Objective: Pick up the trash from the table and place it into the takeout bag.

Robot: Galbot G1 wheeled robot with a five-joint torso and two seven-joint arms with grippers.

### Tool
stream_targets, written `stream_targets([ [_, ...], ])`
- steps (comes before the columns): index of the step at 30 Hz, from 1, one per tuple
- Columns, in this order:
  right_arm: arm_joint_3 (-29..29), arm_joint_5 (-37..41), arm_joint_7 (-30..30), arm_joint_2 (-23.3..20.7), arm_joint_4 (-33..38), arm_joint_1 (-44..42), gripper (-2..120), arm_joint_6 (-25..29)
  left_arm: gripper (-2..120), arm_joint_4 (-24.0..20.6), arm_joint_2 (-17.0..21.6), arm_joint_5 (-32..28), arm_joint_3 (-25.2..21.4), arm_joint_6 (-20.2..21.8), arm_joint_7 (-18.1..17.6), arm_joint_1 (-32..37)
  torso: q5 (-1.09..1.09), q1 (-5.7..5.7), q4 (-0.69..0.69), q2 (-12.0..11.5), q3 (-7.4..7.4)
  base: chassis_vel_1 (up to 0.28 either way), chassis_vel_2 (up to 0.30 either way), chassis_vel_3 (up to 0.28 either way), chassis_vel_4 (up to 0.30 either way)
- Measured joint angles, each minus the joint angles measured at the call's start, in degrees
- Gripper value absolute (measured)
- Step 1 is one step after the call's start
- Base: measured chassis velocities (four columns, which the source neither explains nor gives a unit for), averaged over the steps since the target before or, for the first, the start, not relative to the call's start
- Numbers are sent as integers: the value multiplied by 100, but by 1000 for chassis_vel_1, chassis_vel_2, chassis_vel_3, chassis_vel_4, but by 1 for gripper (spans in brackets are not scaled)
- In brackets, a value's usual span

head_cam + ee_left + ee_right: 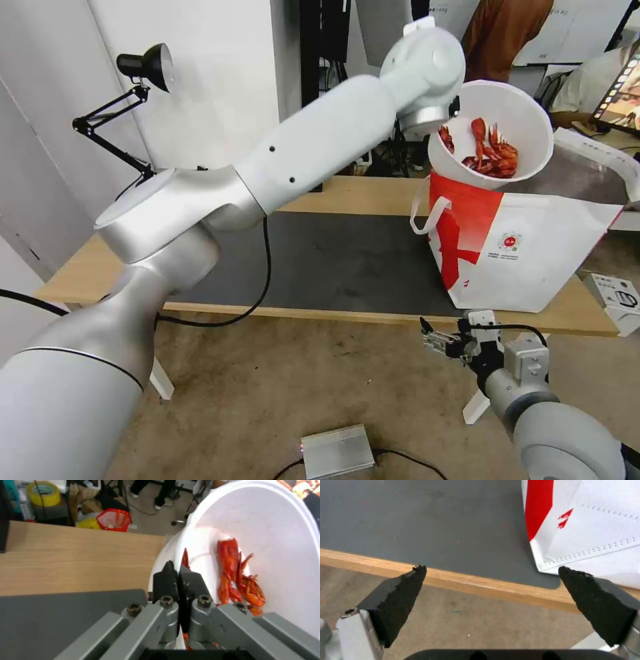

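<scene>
The trash in view is a white round bowl (517, 100) holding red crayfish shells (492, 153). It hangs tilted over the open top of the takeout bag (533, 253), which stands on the right end of the table (360, 193). My left gripper (178, 578) is shut on the bowl's rim (276, 542), with the shells (233, 580) just beside its fingers. My right gripper (433, 339) hangs open in front of the table's front edge, and in the right wrist view (491, 568) nothing lies between its fingers; the bag's lower corner (596, 530) lies just beyond.
A dark grey mat (333, 260) covers the table's middle. A black desk lamp (143, 63) stands at the back left, a small white carton (617, 300) at the table's right end, and a silver box (337, 452) on the floor. A yellow tape roll (43, 493) sits beyond the table.
</scene>
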Motion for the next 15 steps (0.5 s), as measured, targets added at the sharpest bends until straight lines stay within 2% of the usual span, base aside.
stream_targets([
  [3, 0, 0, 0, 0, 0, 0, 100, 0, 0, -54, 3, 139, 34, -85, 130, 66, 0, 0, 0, 0, 0, 0, 0, 0, 0],
  [15, 0, 0, 0, 0, 0, 0, 100, 0, 0, -219, 8, 515, 175, -192, 213, 268, 0, 0, 1, 0, 0, 0, 0, 0, 0],
])
